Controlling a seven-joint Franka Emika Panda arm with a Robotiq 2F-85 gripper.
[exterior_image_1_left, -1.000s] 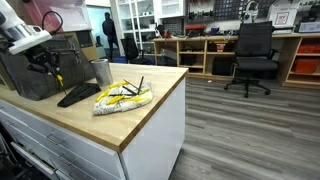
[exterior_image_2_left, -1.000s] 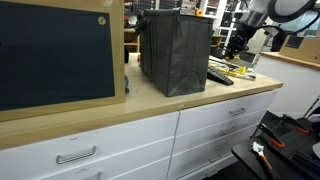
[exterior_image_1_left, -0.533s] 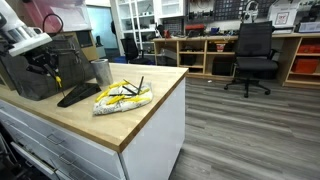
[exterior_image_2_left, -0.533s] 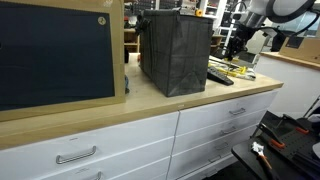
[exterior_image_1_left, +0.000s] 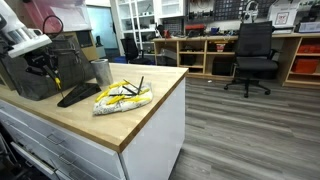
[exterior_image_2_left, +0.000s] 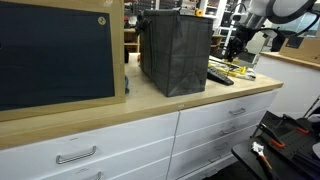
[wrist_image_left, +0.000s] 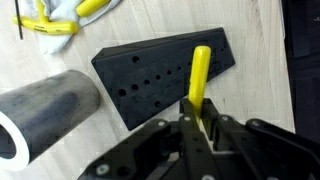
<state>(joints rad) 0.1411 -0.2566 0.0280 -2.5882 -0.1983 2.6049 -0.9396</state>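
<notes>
Slim yellow stick (wrist_image_left: 201, 70), clamped, over the black holed block (wrist_image_left: 140, 70).

A light wooden countertop (exterior_image_1_left: 150, 108) rests on white drawer cabinets (exterior_image_1_left: 55, 145). Directly on it stands a tall dark grey box (exterior_image_1_left: 22, 82). In front of the box lies a black slanted block (exterior_image_1_left: 78, 94) drilled with holes, with a grey metal cup (exterior_image_1_left: 101, 71) just beside it. Nearby lies a white cloth bundle (exterior_image_1_left: 122, 98) with yellow and black pieces.

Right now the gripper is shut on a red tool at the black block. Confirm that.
Wrong colour: the tool is yellow, not red, as the wrist view shows. The gripper is shut on it at the black block.
</notes>
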